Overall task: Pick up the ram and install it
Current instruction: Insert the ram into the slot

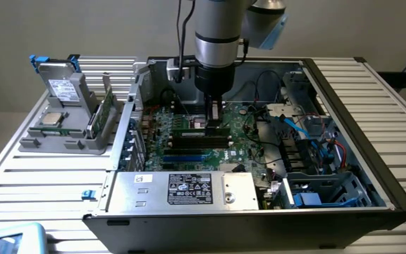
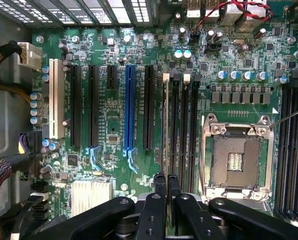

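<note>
The ram (image 2: 167,125) appears edge-on in the wrist view as a thin pale line running out from between my fingertips. My gripper (image 2: 167,178) is shut on it, holding it upright over the first of the black memory slots (image 2: 184,130) beside the open processor socket (image 2: 236,160). Seen from the exterior view, the gripper (image 1: 215,125) reaches down into the open computer case (image 1: 344,84), and the ram (image 1: 192,132) lies along the slots on the green motherboard. I cannot tell whether it is seated in the slot.
A grey holder (image 1: 62,143) on the exterior view's left carries a silver processor chip (image 1: 51,117), a boxy drive (image 1: 65,87) and another green stick (image 1: 103,114). The power supply (image 1: 182,190) sits at the case front. Cables and drive bays (image 1: 316,148) crowd the right side.
</note>
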`<state>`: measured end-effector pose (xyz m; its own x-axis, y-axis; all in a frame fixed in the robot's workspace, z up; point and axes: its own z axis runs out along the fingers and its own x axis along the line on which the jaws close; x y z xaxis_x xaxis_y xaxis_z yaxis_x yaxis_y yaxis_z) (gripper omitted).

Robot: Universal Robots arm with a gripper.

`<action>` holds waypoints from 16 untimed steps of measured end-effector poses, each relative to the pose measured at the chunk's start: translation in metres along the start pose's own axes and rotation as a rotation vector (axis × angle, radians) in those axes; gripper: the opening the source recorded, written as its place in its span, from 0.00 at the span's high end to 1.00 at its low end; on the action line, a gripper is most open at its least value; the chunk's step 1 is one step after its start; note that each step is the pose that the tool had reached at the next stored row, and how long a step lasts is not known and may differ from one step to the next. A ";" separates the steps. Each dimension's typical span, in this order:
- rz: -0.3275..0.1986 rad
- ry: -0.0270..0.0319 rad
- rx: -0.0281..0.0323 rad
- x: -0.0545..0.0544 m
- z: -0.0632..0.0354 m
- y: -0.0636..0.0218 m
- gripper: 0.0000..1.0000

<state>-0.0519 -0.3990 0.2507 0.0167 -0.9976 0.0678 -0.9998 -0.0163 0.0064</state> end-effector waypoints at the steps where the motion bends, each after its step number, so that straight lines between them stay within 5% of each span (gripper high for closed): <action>1: 0.001 0.0000 -0.0001 0.000 0.0018 0.0000 0.87; 16: 0.029 -0.0040 -0.0022 0.001 0.0069 0.0000 0.87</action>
<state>-0.0519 -0.4005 0.2439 -0.0123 -0.9979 0.0640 -0.9999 0.0127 0.0068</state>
